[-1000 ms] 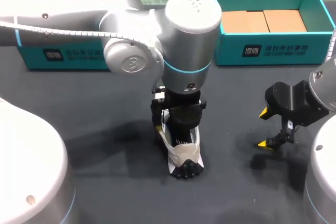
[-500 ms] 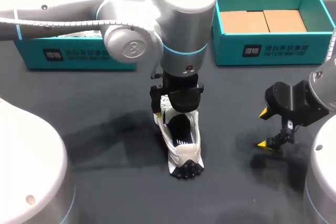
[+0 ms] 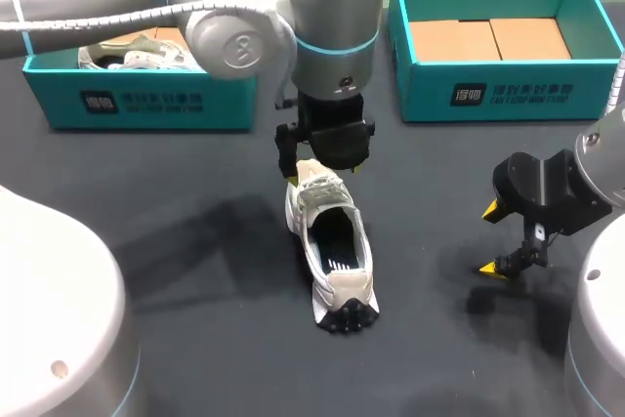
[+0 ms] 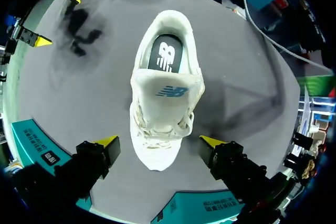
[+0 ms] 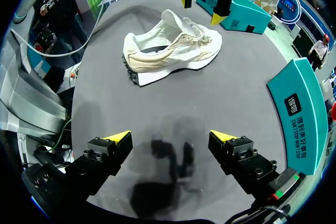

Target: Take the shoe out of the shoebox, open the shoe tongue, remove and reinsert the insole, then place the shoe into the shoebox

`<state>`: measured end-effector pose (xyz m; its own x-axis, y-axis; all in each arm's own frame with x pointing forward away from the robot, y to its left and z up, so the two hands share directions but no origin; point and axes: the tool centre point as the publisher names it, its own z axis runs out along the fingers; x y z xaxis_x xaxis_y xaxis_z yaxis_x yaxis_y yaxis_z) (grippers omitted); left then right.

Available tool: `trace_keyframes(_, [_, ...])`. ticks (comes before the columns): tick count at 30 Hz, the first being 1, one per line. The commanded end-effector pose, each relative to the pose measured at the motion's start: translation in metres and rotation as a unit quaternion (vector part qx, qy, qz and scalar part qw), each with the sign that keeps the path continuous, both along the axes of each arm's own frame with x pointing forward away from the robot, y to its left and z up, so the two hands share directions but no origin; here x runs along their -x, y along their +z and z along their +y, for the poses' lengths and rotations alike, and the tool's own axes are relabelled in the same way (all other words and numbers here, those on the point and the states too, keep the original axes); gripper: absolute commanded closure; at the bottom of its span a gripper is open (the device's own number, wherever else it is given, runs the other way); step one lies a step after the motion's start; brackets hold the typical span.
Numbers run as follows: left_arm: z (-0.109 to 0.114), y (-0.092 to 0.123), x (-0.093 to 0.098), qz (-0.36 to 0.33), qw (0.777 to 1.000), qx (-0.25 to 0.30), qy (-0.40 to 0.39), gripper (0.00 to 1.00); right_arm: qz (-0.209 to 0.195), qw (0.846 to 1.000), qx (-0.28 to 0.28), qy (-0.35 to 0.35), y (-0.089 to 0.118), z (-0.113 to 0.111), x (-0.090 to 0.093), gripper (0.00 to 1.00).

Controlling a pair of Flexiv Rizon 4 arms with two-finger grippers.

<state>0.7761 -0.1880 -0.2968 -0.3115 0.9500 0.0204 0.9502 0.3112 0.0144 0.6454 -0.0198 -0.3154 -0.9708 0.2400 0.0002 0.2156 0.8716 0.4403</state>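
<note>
Dark grey table [image 3: 195, 241], matte, with soft shadows across it. Near the middle, sole down on the cloth, a white shoe [image 3: 330, 246], toe toward the far edge. Along that far edge, well apart, two open teal boxes: left shoebox [image 3: 146, 104] and right shoebox [image 3: 508, 93].

We count one white shoe [image 3: 332, 241] on the surface [image 3: 195, 241], two shoeboxes [image 3: 508, 95] behind it, a second shoe [image 3: 137, 51] boxed, and two hands [image 3: 490, 239].

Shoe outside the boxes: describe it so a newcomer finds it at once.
On the dark table, near the teal left shoebox, a white shoe lies with its toe under the left tool. Unlike the second shoe inside that box, it rests on bare tabletop.
</note>
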Motion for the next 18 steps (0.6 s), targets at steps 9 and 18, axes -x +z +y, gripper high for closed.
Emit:
trace_keyframes(9, [0.013,0.016,0.005,0.015,0.999,0.027,-0.029,0.64,-0.001,1.0,0.001,-0.001,0.0,0.0,0.002,0.0])
trace_keyframes(18, [0.005,0.004,0.024,0.044,0.997,0.033,-0.058,0.63,-0.001,1.0,0.001,-0.001,0.0,0.0,0.002,0.0])
